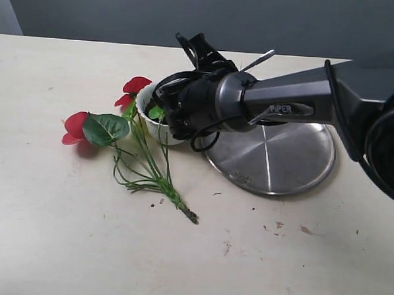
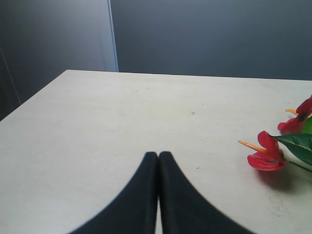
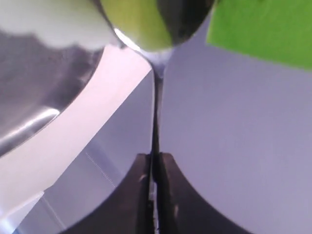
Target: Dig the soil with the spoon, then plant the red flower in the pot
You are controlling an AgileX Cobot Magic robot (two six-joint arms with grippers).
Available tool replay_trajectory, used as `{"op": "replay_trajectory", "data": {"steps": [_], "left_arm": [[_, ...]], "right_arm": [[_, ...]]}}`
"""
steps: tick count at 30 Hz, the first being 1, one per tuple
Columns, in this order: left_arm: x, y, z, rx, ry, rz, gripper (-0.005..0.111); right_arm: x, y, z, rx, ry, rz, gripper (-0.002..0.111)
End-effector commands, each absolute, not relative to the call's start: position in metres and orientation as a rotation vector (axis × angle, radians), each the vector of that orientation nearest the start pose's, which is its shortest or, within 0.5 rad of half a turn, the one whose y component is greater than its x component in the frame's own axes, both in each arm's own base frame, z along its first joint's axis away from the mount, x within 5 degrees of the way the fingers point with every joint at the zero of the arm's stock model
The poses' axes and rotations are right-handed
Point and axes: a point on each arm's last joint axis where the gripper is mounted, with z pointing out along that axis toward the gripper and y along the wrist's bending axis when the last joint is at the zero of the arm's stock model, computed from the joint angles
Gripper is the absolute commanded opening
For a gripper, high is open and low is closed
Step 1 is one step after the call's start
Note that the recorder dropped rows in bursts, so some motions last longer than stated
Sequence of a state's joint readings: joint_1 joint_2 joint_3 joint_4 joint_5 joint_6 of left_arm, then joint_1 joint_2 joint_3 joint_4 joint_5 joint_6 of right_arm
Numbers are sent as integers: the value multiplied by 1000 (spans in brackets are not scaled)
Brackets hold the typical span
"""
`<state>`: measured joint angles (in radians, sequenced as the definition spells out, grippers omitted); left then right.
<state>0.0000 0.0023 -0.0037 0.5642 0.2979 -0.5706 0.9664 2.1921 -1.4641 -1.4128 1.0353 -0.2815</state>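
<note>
Here the right pincer is clamped tight on the thin handle of the spoon, whose small shiny bowl shows close and blurred in the right wrist view. In the exterior view the right arm reaches across from the right, its wrist hanging over the pot, a small white cup that stands just beside the left edge of the steel plate; the spoon's handle end pokes up behind the wrist. Whether the spoon touches the soil cannot be told, as the wrist hides the pot's inside. The red flower lies flat on the table, one bloom leaning against the pot's rim, stems trailing toward the near edge. The left pincer is closed with nothing in it, well above the table.
</note>
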Motion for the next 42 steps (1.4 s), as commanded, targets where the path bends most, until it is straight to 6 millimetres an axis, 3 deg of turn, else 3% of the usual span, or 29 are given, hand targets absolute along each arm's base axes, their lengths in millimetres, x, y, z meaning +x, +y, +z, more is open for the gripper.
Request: {"op": "replay_trajectory", "data": {"steps": [1,5,9,11,15,19,24,30,38,42], "left_arm": [[54,14,191,-137,1725,115,0],[54,14,191,-137,1725,115,0],[54,14,191,-137,1725,115,0],[54,14,191,-137,1725,115,0],[54,14,191,-137,1725,115,0],[54,14,191,-137,1725,115,0],[54,14,191,-137,1725,115,0],[54,14,191,-137,1725,115,0],[54,14,191,-137,1725,115,0],[54,14,191,-137,1725,115,0]], "right_arm": [[324,291,185,-1991,1402,-1534,-1],[332,271,201,-1907,1537,-1528,-1],[333,253,214,-1658,1824,-1402,-1],[329,244,215,-1555,2024,-1246,-1],[321,234,207,-1401,2427,-770,-1],[328,222,199,-1222,2636,-463,-1],[342,211,190,-1119,2713,-242,-1],[356,200,177,-1077,2725,-184,-1],[369,202,138,-1220,2661,-205,-1],[369,201,122,-1384,2641,-235,-1]]}}
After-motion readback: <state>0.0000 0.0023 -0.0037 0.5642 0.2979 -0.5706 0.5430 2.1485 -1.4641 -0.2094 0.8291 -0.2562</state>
